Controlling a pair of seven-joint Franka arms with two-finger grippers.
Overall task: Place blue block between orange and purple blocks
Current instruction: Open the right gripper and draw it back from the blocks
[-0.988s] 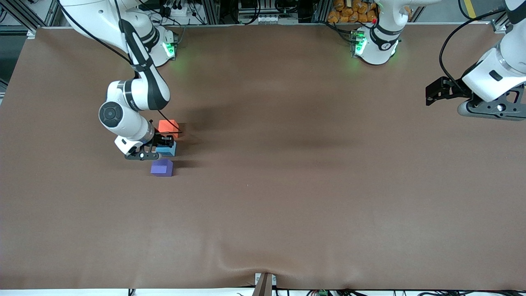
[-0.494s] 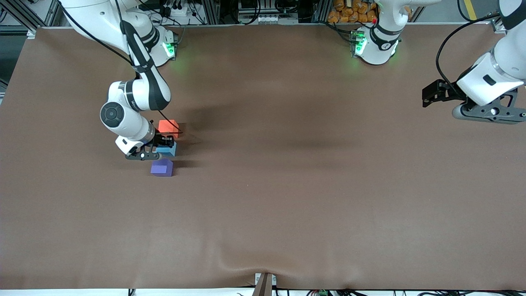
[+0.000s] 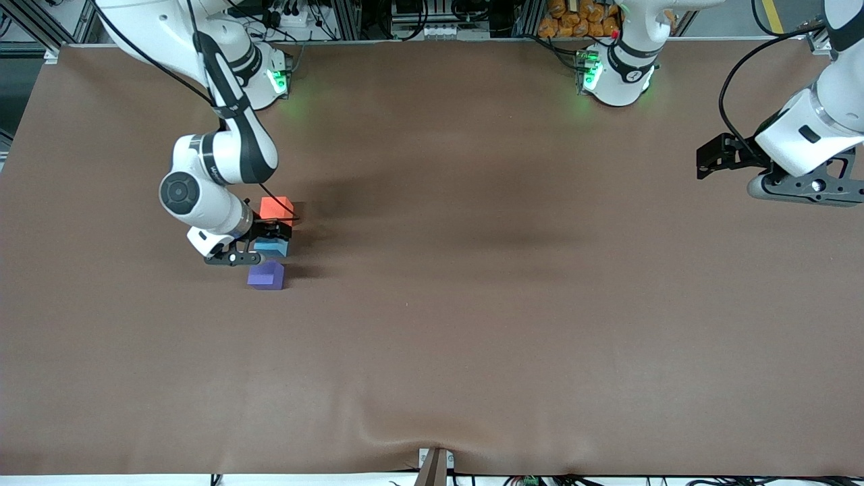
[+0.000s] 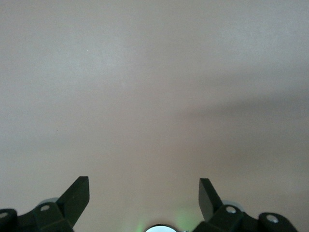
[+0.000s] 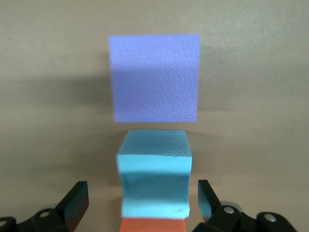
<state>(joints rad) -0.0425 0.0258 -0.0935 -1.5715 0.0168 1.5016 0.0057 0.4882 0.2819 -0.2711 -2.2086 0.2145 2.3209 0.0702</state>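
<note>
Between the orange block (image 3: 277, 206) at 12 o'clock and the purple block (image 3: 266, 276) at 6 o'clock, you see the blue block (image 3: 272, 247) on the brown table (image 3: 472, 304), inside the right gripper's (image 3: 264, 241) spread fingers, untouched; the left gripper (image 4: 144, 193) waits, fingers spread

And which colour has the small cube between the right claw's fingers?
Light sky-blue matte cube, clearest in the right wrist view.
</note>
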